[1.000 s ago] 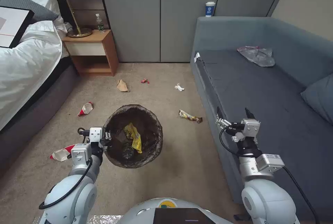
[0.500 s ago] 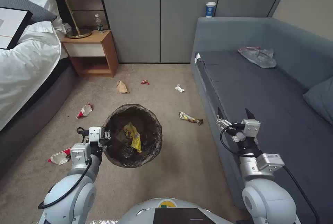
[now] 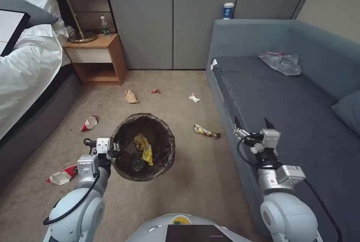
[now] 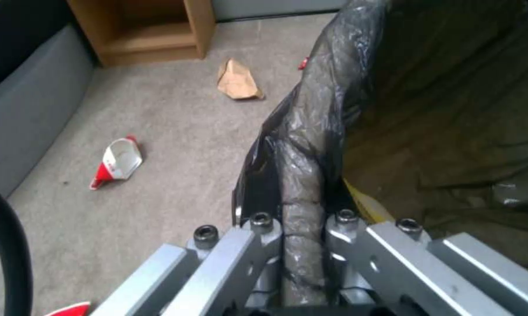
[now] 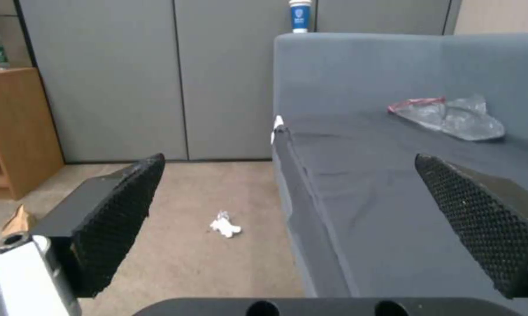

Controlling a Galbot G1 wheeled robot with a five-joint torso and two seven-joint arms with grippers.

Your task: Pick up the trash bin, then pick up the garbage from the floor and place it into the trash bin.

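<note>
Bedroom cleanup: left pincer (image 3: 114,151) clamps the bagged rim of the trash bin (image 3: 143,146) at lower centre of the head view, while right pincer (image 3: 252,131) hangs wide over the sofa edge; keeping the bin level would help as wrapper (image 3: 206,131) lies nearby on the carpet (image 3: 202,182)

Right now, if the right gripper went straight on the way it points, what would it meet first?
Probably nothing soon. The open right gripper points along the sofa's front edge toward the grey cabinet doors; depth is unclear, but the white tissue lies lower, on the carpet.
</note>
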